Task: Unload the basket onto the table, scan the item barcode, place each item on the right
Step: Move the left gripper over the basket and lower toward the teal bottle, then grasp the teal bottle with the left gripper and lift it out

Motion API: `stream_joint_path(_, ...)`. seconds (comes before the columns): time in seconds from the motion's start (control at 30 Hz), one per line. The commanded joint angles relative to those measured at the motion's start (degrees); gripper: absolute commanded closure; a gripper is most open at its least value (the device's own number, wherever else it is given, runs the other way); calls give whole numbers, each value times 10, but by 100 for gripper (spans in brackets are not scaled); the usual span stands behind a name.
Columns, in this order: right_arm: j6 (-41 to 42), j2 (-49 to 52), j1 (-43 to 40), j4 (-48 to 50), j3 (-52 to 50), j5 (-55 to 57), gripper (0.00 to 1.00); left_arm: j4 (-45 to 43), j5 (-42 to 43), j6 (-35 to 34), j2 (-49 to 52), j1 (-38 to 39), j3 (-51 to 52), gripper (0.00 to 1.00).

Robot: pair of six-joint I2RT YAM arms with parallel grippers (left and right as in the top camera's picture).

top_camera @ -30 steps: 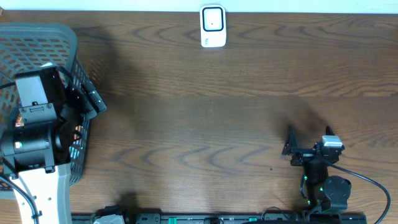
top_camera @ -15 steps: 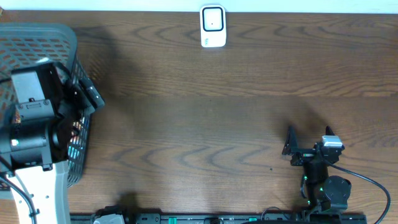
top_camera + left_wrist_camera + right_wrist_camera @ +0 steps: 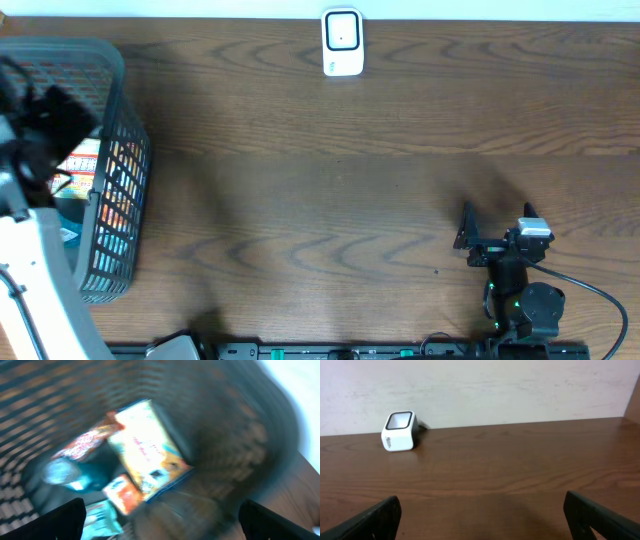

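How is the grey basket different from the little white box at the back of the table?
The basket is dark grey mesh; the white box is solid. The basket is much bigger than the box. The basket holds colourful packets; the box holds none. Both sit on the wooden table.

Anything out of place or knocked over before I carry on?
Nothing stands out. The barcode scanner sits upright at the far edge of the table; the basket stands upright at the left, packaged items lying jumbled inside. The left wrist view is motion-blurred, so fine damage cannot be judged.
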State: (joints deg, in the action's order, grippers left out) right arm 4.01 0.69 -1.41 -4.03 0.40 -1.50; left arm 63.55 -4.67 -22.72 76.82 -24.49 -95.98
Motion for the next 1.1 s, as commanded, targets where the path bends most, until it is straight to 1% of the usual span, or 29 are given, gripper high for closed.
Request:
stream_joint_path(0.0, -7, -3, 7, -2, -1, 3, 1, 29, -5, -92, 19, -82, -12, 2)
stream_joint_path(0.1, -7, -3, 7, -2, -1, 3, 1, 46, -5, -117, 34, -128, -12, 2)
stream_joint_path(0.23, -7, -3, 7, -2, -1, 3, 1, 72, -5, -122, 58, -160, -8, 2)
stream_joint_path(0.33, -7, -3, 7, -3, -1, 3, 1, 84, -5, -145, 79, -173, 1, 2)
stream_joint_path(0.47, -7, -3, 7, -2, -1, 3, 1, 100, -5, -147, 115, -176, 10, 2)
stream_joint_path(0.6, -7, -3, 7, -2, -1, 3, 1, 115, -5, -174, 150, -176, 17, 2)
stream_joint_path(0.7, -7, -3, 7, -2, -1, 3, 1, 114, -5, -186, 164, -176, 25, 2)
stream_joint_path(0.87, -7, -3, 7, -3, -1, 3, 1, 103, -8, -185, 174, -184, 35, 2)
stream_joint_path(1.07, -7, -3, 7, -2, -1, 3, 1, 63, -8, -178, 174, -206, 66, 2)
